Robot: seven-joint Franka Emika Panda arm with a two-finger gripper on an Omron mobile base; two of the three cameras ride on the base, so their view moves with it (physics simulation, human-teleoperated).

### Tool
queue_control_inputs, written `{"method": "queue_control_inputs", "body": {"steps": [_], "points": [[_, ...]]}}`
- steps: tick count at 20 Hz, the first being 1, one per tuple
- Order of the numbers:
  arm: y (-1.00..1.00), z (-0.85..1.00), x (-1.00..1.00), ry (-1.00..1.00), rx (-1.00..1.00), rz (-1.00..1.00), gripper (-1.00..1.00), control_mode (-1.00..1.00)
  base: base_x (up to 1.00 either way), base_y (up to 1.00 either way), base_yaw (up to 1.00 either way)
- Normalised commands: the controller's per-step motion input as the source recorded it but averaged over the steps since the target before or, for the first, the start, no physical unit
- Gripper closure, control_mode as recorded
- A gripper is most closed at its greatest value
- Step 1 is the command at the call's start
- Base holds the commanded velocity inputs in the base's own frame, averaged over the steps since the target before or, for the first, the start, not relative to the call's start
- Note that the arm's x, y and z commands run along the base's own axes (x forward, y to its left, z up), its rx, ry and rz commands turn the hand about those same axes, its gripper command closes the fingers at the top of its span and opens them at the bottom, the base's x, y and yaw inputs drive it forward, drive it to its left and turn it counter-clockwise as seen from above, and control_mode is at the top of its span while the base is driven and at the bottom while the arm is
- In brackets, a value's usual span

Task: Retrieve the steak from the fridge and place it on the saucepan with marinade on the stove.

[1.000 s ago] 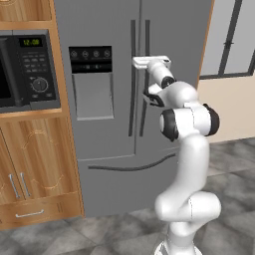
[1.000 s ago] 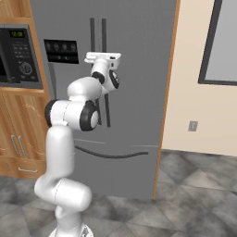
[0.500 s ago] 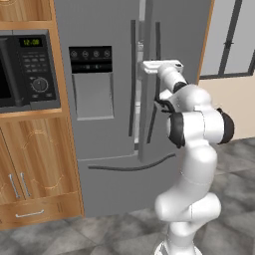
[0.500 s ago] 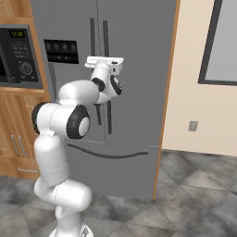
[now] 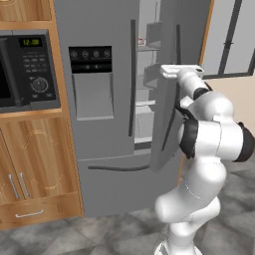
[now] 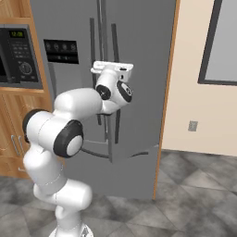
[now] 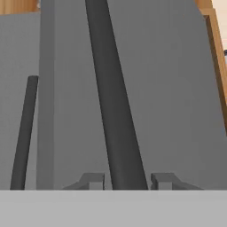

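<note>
The gripper point(image 7: 125, 181) clenches the right door's long dark handle point(image 7: 113, 111), one fingertip on each side of the bar. The fridge point(image 5: 99, 124) stands beside the microwave point(image 5: 27, 69), its right door swung partly open, showing pale shelves point(image 5: 144, 74).

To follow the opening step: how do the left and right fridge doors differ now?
The left door is shut and flat; the right door is swung partly open, showing shelves. The left door carries a black dispenser panel; the right is plain. The gripper is closed on the right door's handle. Both are grey with long vertical handles.
</note>
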Motion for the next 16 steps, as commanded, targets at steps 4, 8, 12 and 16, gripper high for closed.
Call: {"method": "queue_control_inputs", "body": {"steps": [4, 8, 12, 16], "points": [[-0.55, 0.0, -0.39, 0.0, 0.01, 0.03, 1.0, -1.0, 0.0, 0.0, 0.0], [-0.46, 0.0, -0.23, 0.01, 0.02, 0.04, 1.0, -1.0, 0.0, 0.0, 0.0], [-0.56, 0.0, -0.15, 0.0, 0.02, 0.04, 1.0, -1.0, 0.0, 0.0, 0.0], [-0.78, 0.0, -0.25, 0.0, 0.03, 0.06, 1.0, -1.0, 0.0, 0.0, 0.0]]}}
